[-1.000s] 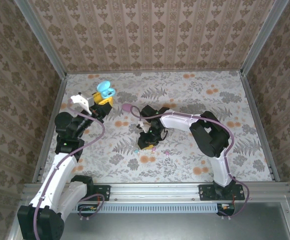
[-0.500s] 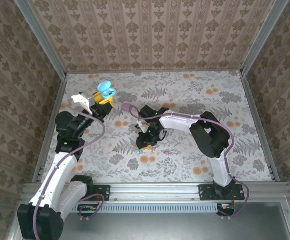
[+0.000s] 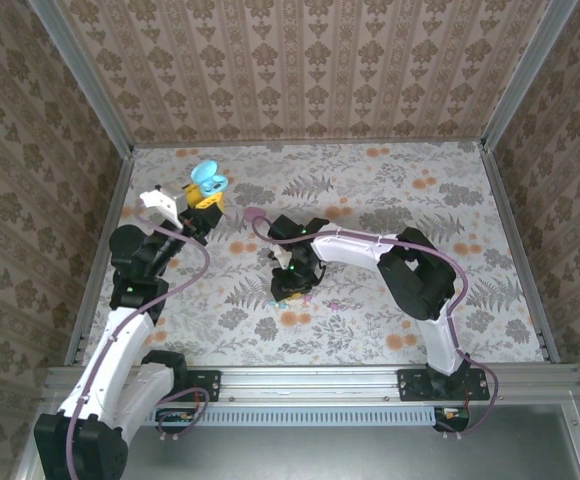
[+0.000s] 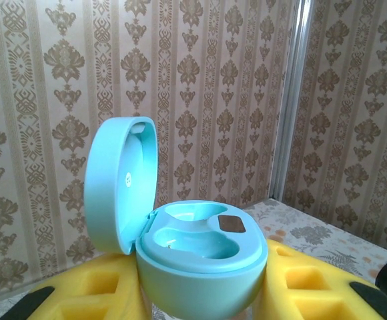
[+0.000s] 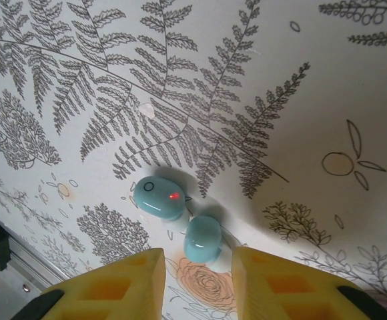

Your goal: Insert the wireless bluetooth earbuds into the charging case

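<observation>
Right wrist view: the right gripper (image 5: 199, 275) has its yellow fingers (image 5: 113, 290) apart, holding nothing. One teal earbud (image 5: 202, 239) lies on the table (image 5: 280, 100) just ahead of the gap. A second earbud (image 5: 160, 197) lies farther ahead to the left, showing a red dot. The left gripper (image 4: 203, 303) is clamped on the teal case (image 4: 200, 263), its lid (image 4: 117, 183) raised.

White arm links (image 3: 110, 355), black joints (image 3: 417, 275), mauve cables (image 3: 202, 265), yellow, seemingly foam-padded fingers (image 5: 113, 287).
</observation>
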Controlling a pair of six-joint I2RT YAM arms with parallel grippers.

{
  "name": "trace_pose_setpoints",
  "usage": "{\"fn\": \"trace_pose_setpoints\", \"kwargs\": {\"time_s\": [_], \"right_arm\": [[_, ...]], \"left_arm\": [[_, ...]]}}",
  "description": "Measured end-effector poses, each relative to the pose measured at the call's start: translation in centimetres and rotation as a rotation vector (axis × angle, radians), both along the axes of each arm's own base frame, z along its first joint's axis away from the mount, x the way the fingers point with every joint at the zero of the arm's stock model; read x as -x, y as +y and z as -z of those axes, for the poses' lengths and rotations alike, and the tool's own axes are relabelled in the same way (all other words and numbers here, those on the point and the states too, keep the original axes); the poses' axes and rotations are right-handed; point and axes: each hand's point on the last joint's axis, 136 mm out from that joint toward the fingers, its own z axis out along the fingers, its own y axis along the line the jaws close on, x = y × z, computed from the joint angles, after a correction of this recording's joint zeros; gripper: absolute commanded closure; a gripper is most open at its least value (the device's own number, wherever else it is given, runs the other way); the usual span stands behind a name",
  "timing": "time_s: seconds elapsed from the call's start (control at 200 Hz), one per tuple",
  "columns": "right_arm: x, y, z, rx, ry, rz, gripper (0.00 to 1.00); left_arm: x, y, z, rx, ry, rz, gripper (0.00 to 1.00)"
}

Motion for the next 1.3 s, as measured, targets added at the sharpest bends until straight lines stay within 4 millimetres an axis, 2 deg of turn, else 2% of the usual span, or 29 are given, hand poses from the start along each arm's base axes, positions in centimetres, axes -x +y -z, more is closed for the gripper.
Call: {"fn": "trace_pose_setpoints", "kwargs": {"time_s": [0.525, 0.725, 1.3], "right_arm": [[-0.6, 0.8, 0.2, 0.033, -0.007, 0.046, 0.65], [-0.2, 0.5, 1.1, 0.061, 0.015, 0.044, 0.65], [0.4, 0.5, 1.3, 0.082, 0.029, 0.029, 0.67]], "left_arm": [[0.0, 0.3, 0.1, -0.01, 0.0, -0.02, 0.65], [0.0, 0.3, 0.2, -0.011, 0.005, -0.02, 0.65], [-0.1, 0.3, 0.2, -0.011, 0.006, -0.023, 0.65]]}}
